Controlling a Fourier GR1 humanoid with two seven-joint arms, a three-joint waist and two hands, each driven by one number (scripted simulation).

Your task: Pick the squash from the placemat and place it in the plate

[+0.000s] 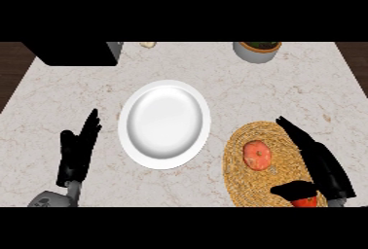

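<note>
right hand [316, 160] spread, fingers straight beside the squash [257, 154] on the placemat [241, 182] — closing off-centre could roll it away from the plate [164, 124].

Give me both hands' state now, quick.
Left hand: open, fingers straight, holding nothing, left of the plate.
Right hand: open, fingers straight, beside the squash, not holding it.

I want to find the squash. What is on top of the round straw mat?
An orange squash sits on the mat. The right robot hand covers the mat's right side, hiding that part.
</note>
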